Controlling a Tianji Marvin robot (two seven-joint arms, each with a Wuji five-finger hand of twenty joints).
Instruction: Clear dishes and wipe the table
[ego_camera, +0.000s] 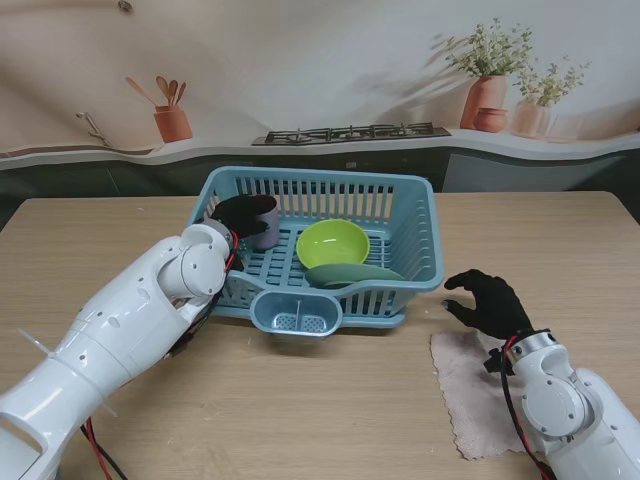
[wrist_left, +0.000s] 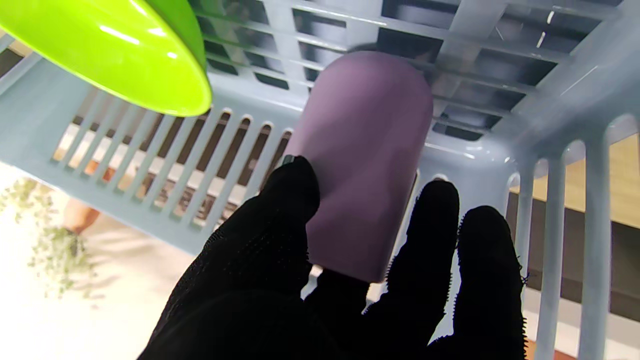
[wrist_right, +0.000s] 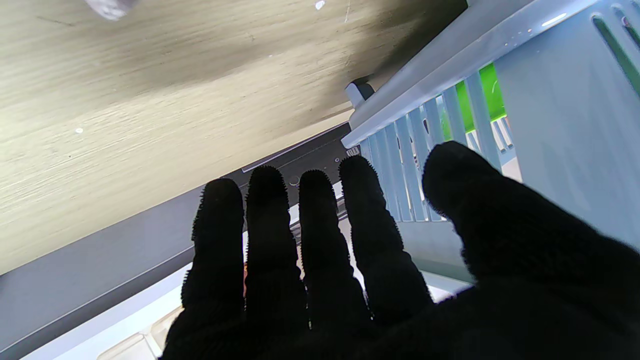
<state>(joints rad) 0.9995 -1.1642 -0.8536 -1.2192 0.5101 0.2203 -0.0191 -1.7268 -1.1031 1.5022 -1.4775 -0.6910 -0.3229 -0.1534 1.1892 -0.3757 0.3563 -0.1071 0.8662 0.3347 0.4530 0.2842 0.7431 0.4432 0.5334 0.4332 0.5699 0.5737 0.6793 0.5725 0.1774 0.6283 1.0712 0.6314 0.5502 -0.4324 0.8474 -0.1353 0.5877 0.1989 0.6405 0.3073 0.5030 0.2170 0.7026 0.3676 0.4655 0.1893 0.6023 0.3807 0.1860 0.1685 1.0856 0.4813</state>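
A: What do I have on the left side?

B: My left hand (ego_camera: 238, 214) is inside the blue dish rack (ego_camera: 420, 232), at about 10 o'clock from the rack's middle. Its fingers (wrist_left: 292, 200) are wrapped on the purple cup (ego_camera: 264, 222), thumb on one side and the others on the opposite side, as the left wrist view shows. From that view I cannot tell whether the cup rests on the rack floor.

A: What else is in the rack?

B: 1 lime green bowl (ego_camera: 333, 243) sits near the middle, at 3 o'clock from the cup. A green plate (ego_camera: 352, 273) lies just beside the bowl at its 5 o'clock, nearer to me. A small cutlery pocket (ego_camera: 296, 312) hangs off the rack's near wall.

A: And the right side?

B: My right hand (ego_camera: 489, 303) hovers over the tabletop (ego_camera: 560, 240), at 4 o'clock from the rack and close to its near right corner. Its fingers (wrist_right: 265, 235) are spread and hold nothing. The pink cloth (ego_camera: 475, 395) lies flat on the tabletop at 6 o'clock from that hand, partly under my wrist.
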